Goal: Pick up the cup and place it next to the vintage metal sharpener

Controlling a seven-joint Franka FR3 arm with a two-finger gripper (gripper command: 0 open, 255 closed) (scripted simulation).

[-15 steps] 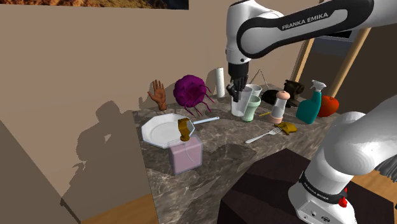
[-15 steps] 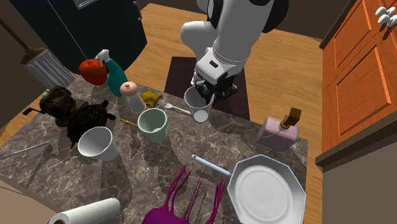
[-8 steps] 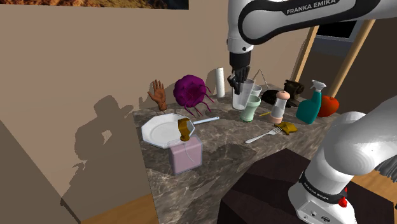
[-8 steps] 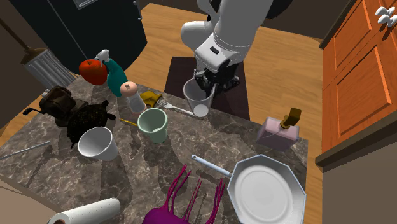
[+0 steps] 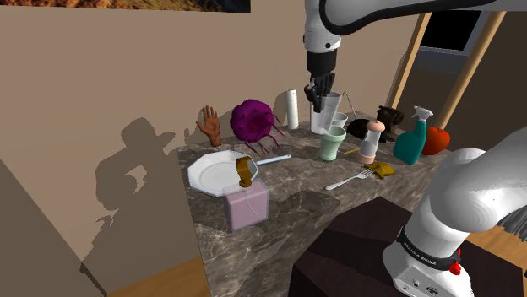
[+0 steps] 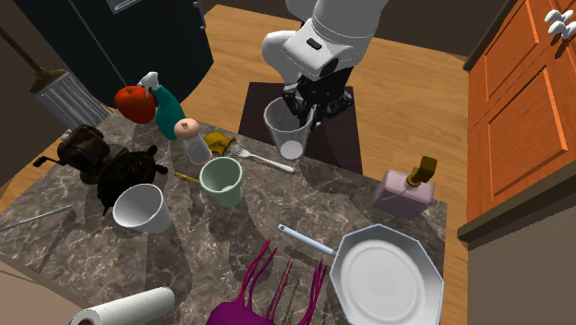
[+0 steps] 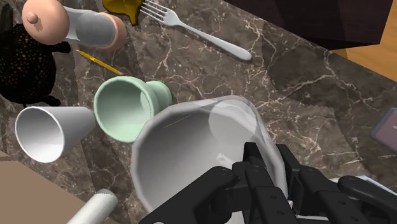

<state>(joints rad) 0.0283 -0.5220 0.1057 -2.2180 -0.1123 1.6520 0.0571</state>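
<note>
Jaws clamp the rim of the translucent cup (image 6: 287, 132); gripper (image 6: 314, 106) has it off the marble counter (image 6: 365, 242). The carry to the dark sharpener (image 6: 81, 151) remains.

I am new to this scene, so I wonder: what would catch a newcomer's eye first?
The black gripper clasping a translucent cup above the marble counter. Then the purple spiky figure at the counter's back, by the wall, near a white octagonal pan.
</note>
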